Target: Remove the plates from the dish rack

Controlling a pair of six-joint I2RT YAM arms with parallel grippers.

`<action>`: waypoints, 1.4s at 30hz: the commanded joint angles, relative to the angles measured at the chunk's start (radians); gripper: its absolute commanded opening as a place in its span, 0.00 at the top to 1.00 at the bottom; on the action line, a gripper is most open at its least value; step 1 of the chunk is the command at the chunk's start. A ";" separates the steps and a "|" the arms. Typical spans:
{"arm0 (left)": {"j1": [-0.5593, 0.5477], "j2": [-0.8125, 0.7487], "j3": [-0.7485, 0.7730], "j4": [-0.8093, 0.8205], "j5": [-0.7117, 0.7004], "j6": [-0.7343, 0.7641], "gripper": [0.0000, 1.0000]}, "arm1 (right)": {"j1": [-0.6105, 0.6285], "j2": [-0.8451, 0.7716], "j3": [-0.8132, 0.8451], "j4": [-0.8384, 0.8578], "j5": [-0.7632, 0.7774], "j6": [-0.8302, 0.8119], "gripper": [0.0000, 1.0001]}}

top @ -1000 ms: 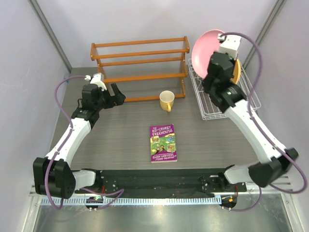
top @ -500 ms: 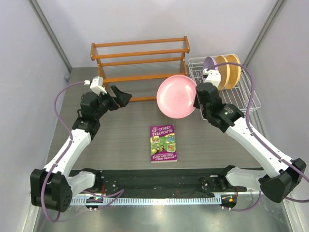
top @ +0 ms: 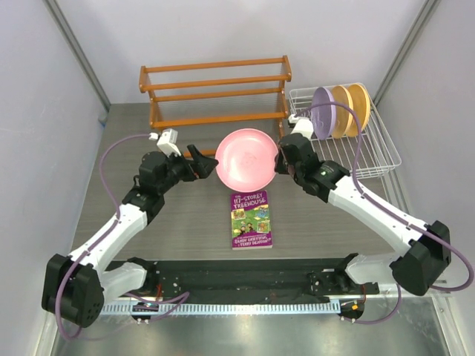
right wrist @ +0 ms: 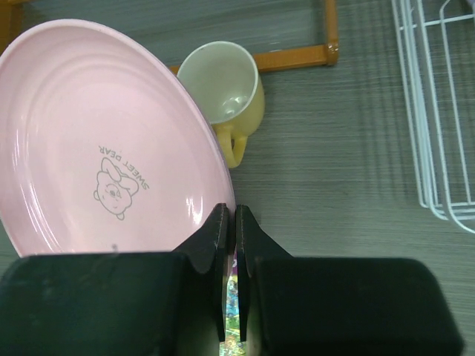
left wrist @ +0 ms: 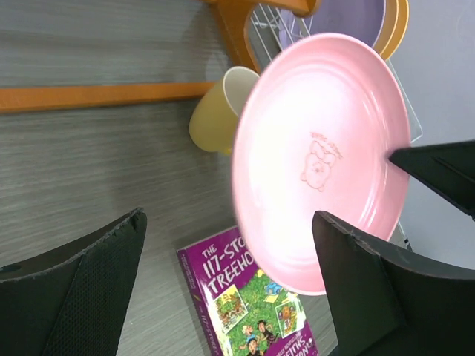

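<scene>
My right gripper [top: 279, 163] is shut on the rim of the pink plate [top: 246, 158] and holds it in the air above the table's middle; the right wrist view shows its jaws [right wrist: 230, 222] pinching the plate [right wrist: 96, 141] at the edge. My left gripper [top: 199, 160] is open, just left of the plate; in the left wrist view the plate [left wrist: 319, 148] hangs between and beyond its fingers [left wrist: 356, 289]. The lilac plate [top: 323, 113] and two orange-tan plates [top: 349, 108] stand upright in the white wire dish rack [top: 378, 148] at the back right.
A yellow mug [right wrist: 226, 93] sits on the table under the plate, mostly hidden from above. A purple book [top: 251, 219] lies in front of it. An orange wooden shelf rack [top: 215, 93] stands at the back.
My right arm lifted the pink plate out of the dish rack and carried it left over the mug. My left arm swung right toward the plate.
</scene>
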 commanded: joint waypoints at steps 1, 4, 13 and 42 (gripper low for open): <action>-0.022 -0.026 -0.019 0.055 -0.028 0.014 0.15 | 0.017 0.021 0.018 0.115 -0.033 0.049 0.99; -0.025 -0.017 -0.019 0.044 -0.031 0.021 0.28 | 0.020 0.037 0.029 0.132 -0.054 0.057 0.99; -0.029 0.026 -0.031 0.032 -0.068 0.035 0.47 | 0.029 0.041 0.057 0.143 -0.091 0.071 0.99; -0.032 -0.127 -0.028 -0.416 -0.619 0.034 1.00 | -0.043 -0.018 0.103 0.006 0.308 -0.164 0.41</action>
